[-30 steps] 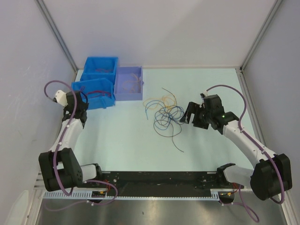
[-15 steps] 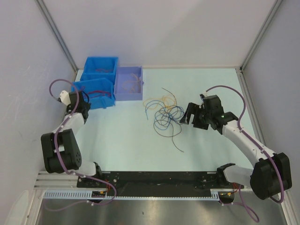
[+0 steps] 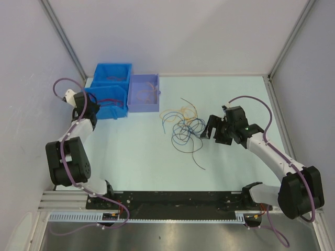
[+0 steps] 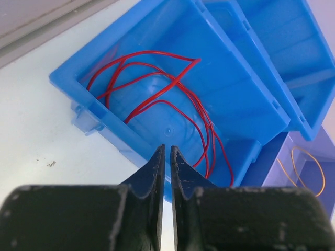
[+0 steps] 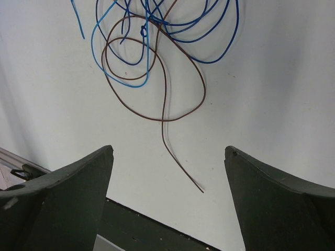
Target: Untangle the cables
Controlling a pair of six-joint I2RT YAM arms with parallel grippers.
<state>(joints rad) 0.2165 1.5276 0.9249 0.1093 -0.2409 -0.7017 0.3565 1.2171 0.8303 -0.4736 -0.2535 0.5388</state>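
A tangle of thin blue, dark and yellow-orange cables (image 3: 183, 125) lies on the table's middle. My right gripper (image 3: 211, 127) is open and empty just right of it. In the right wrist view its jaws (image 5: 170, 149) stand wide apart, with blue cables (image 5: 172, 26) and a brown cable (image 5: 165, 104) on the table ahead. My left gripper (image 3: 90, 104) is shut and empty at the near blue bin (image 3: 107, 102). In the left wrist view the gripper (image 4: 167, 149) points at that bin (image 4: 94, 104), which holds red cables (image 4: 172, 99).
A second blue bin (image 3: 112, 76) stands behind the first. A lilac bin (image 3: 144, 104) with yellow-orange cables (image 3: 146, 91) stands to their right; it also shows in the left wrist view (image 4: 272, 172). Walls close in on the left, back and right.
My left arm has folded back and swung its wrist farther away, up to the near blue bin. The right arm and the tangle have hardly moved.
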